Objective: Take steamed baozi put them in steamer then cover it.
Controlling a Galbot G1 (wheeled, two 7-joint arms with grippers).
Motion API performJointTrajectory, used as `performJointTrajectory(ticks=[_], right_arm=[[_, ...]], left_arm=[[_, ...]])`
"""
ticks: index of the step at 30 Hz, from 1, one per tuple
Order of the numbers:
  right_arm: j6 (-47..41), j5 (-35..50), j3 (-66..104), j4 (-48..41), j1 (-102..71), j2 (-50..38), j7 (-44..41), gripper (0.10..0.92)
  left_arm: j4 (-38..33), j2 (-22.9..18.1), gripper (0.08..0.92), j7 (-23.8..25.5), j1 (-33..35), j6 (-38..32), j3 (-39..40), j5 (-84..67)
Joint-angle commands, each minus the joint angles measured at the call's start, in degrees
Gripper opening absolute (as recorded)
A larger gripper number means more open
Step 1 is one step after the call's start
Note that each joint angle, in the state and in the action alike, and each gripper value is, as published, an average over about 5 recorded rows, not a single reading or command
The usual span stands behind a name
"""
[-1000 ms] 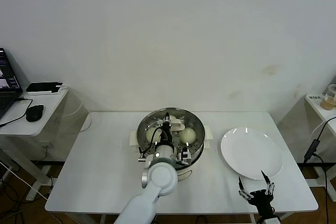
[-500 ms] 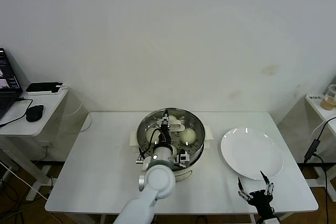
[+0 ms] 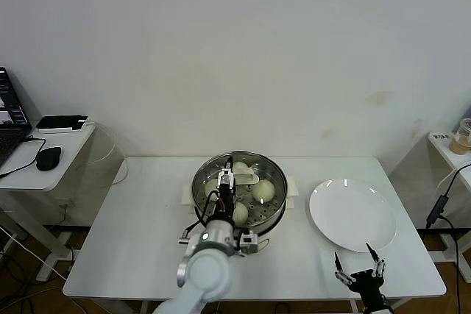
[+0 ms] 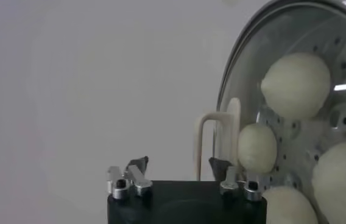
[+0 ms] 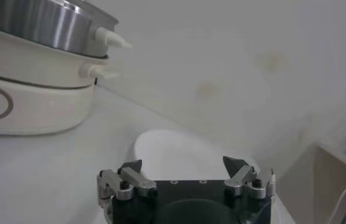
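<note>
Left gripper (image 3: 227,176) spread and empty above the steamer (image 3: 239,190) on a white table (image 3: 140,233).
The right gripper (image 3: 358,268), also spread, is parked beside a white plate (image 3: 353,213); a plain wall (image 3: 243,49) is seen beyond.

steamer (image 3: 239,185): shiny silver steel, tray dotted with small holes, cream-white base and side handles
steamed baozi (image 3: 263,190): smooth, pale cream, unpatterned
plate (image 3: 352,214): plain glossy white, right of the steamer
table (image 3: 140,218): flat white
left gripper (image 4: 179,173): black body, silver-grey fingers
right gripper (image 3: 358,265): black, with dark-tipped silver-grey fingers
</note>
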Motion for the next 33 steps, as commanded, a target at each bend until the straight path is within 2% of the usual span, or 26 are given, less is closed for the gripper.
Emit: performJointTrajectory(ticks=[1, 4, 7, 9, 12, 15, 19, 26, 33], right_arm=[[0.11, 0.61, 0.12, 0.15, -0.55, -0.97, 0.16, 0.823], [0.11, 2.01, 0.06, 0.11, -0.71, -1.97, 0.2, 0.823], [-0.2, 4.54, -0.55, -0.05, -0.45, -2.33, 0.15, 0.823], [-0.37, 6.35, -1.13, -0.19, -0.28, -2.33, 0.07, 0.823], [0.05, 8.64, -2.06, -0.29, -0.57, -2.84, -0.11, 0.823], [0.6, 10.81, -2.79, 0.15, -1.34, -3.88, -0.28, 0.823], [-0.18, 15.74, -3.29, 1.81, -2.91, -6.07, -0.35, 0.823], [-5.33, 27.74, -5.46, 6.54, -7.7, -13.23, 0.42, 0.823], [-7.1, 31.73, -6.65, 8.51, -10.8, -16.95, 1.96, 0.823]], left_arm=[[-15.67, 8.27, 0.82, -4.7, 8.28, -2.45, -4.15, -10.08], [-20.81, 10.43, 0.822, -9.45, 12.67, -3.14, -7.2, -18.4], [-22.2, 11.69, 0.823, -18.96, 18.76, -6.25, -13.2, -35.0], [-20.63, 11.56, 0.823, -26.28, 23.14, -12.28, -19.61, -52.09], [-16.64, 10.28, 0.823, -33.01, 28.02, -22.74, -28.89, -77.97], [-14.61, 9.02, 0.823, -34.13, 31.65, -27.91, -33.84, -91.77], [-15.06, 7.49, 0.823, -33.81, 36.33, -28.69, -34.77, -99.17], [-14.33, 5.81, 0.823, -32.65, 42.44, -31.67, -34.6, -98.22], [-13.36, 4.55, 0.823, -29.95, 46.51, -33.74, -35.34, -95.89]])
